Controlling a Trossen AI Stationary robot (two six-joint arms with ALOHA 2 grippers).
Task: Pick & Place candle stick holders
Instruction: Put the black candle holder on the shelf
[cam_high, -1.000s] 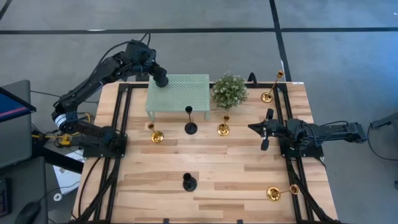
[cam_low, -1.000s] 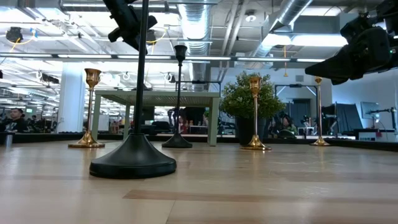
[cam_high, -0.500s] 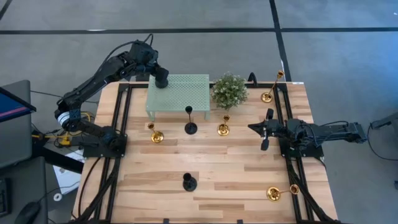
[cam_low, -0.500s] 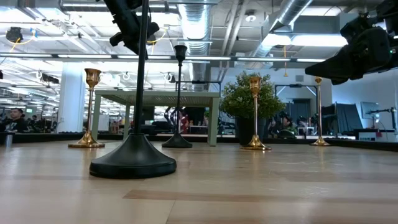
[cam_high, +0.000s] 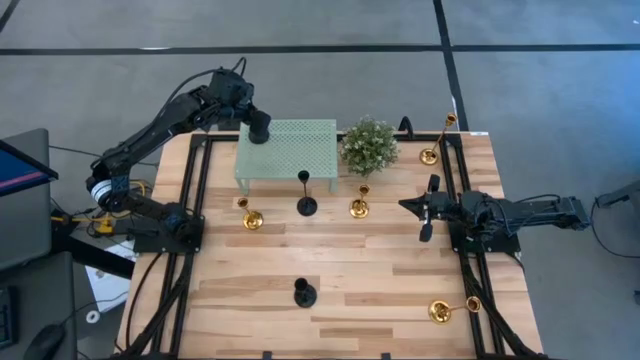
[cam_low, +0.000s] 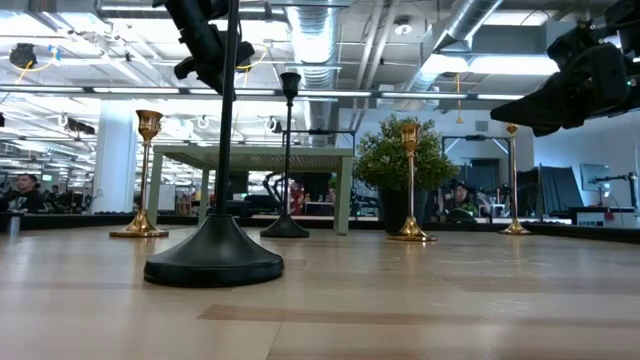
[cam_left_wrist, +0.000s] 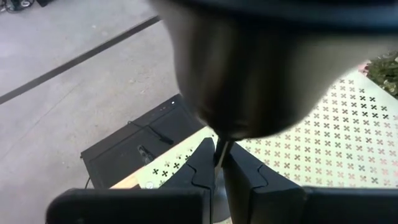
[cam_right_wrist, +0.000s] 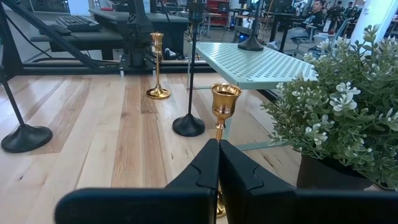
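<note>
My left gripper (cam_left_wrist: 217, 155) hovers over the far left corner of the mint-green mesh table (cam_high: 290, 150), shut on a black candle stick holder (cam_right_wrist: 251, 42). That holder's round base is at the mesh top; I cannot tell whether it touches. On the wooden table stand a black holder (cam_high: 305, 205), gold ones (cam_high: 250, 217) (cam_high: 359, 207) (cam_high: 430, 155) and a nearer black one (cam_high: 303, 293). Another gold holder (cam_high: 440, 311) stands upright near right. My right gripper (cam_high: 425, 207) waits shut at the right side. My left gripper pinches the black holder's thin stem (cam_left_wrist: 220, 144) between its two fingers, just under the wide top part that fills the wrist view. The fingers slant down from the table's far left side and lie across the stem. The holder stands upright, base down.
A bushy green potted plant (cam_high: 369, 145) stands right of the mesh table. Dark rails (cam_high: 195, 200) run along both sides of the wooden table. Bare wood lies in the middle and near left. People and desks show in the room beyond.
My left gripper has sunk a little over the mesh table's far left corner, still shut on the black holder, which stays upright.
</note>
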